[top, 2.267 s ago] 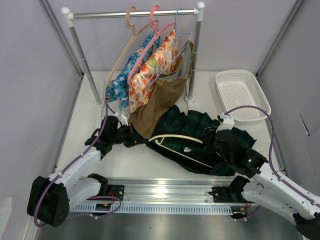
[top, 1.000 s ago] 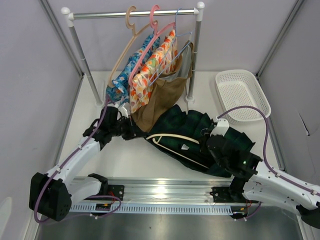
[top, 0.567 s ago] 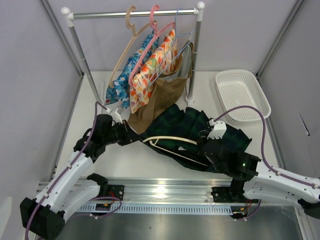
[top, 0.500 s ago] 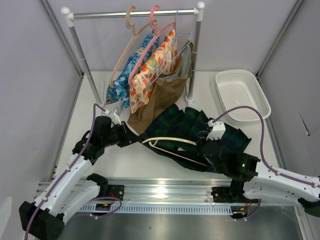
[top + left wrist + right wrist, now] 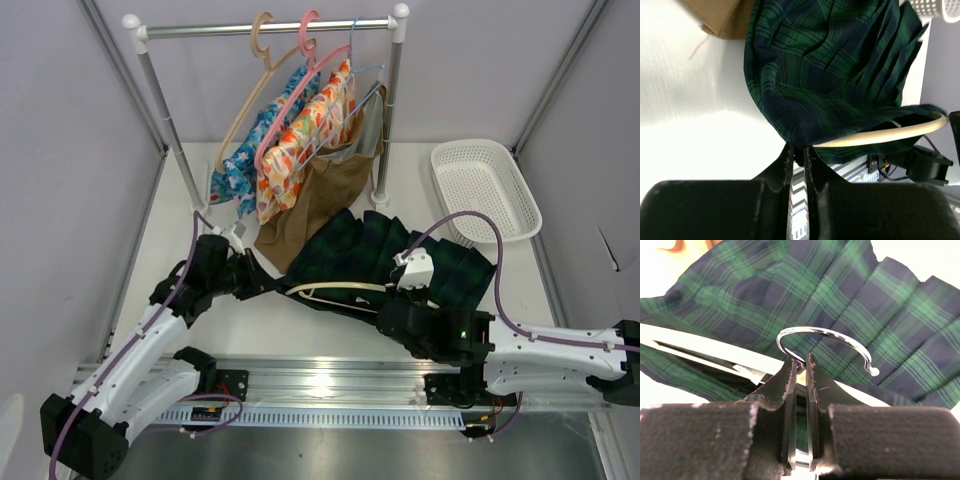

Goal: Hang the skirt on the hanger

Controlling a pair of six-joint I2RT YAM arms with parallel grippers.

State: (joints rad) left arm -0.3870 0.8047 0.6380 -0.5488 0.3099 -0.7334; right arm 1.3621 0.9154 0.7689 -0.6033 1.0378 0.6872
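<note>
So the skirt (image 5: pixel 380 250) is held with its near edge up off the table (image 5: pixel 280 325), soft pleated plaid cloth, with the hanger (image 5: pixel 345 289) running left-to-right along its near edge, between both arms. The left gripper (image 5: pixel 796 152) is pinched tight on the cloth's left corner, right where the smooth cream plastic arm meets it. The right gripper (image 5: pixel 799 371) is clamped at the base of the thin shiny wire hook (image 5: pixel 825 335), so I'd guess it does the steering.

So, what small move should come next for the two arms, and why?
Probably the left pincer should draw the skirt edge it pinches a little farther along the cream hanger arm, with the right pincer holding the metal hook steady: only one end of that arm is under the cloth.
</note>
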